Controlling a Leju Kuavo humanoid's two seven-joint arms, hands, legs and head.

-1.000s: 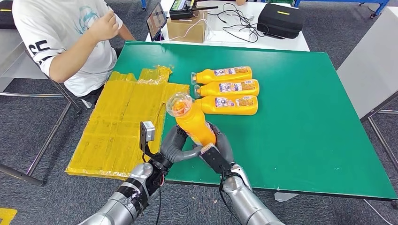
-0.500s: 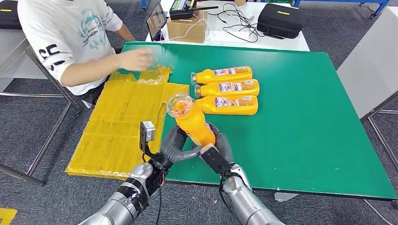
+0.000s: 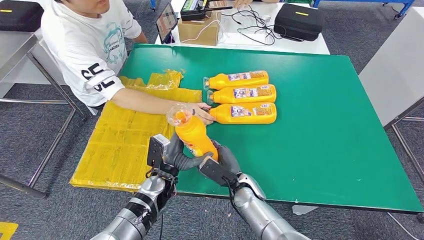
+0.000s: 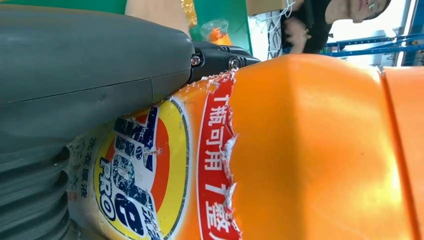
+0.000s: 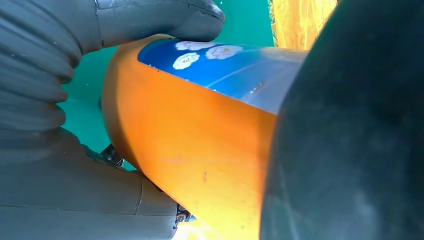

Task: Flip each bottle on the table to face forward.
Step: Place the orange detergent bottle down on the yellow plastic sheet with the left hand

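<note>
Bottle (image 3: 192, 134) gripped by right hand near table edge (image 3: 300, 201)

A green table (image 3: 325, 150) stands on a grey carpet floor (image 3: 30, 130). Behind it is a white table (image 3: 280, 44) with a brown cardboard box (image 3: 199, 30), a black case (image 3: 298, 20), black cables (image 3: 250, 20) and a tablet (image 3: 166, 22). On the left side of the green table lies a yellow sheet (image 3: 127, 145), which hangs over the edge. A person in a white T-shirt (image 3: 92, 45) sits at the left side. At the right there is a pale grey surface (image 3: 395, 75) with metal legs (image 3: 405, 145). The light is bright and even
</note>
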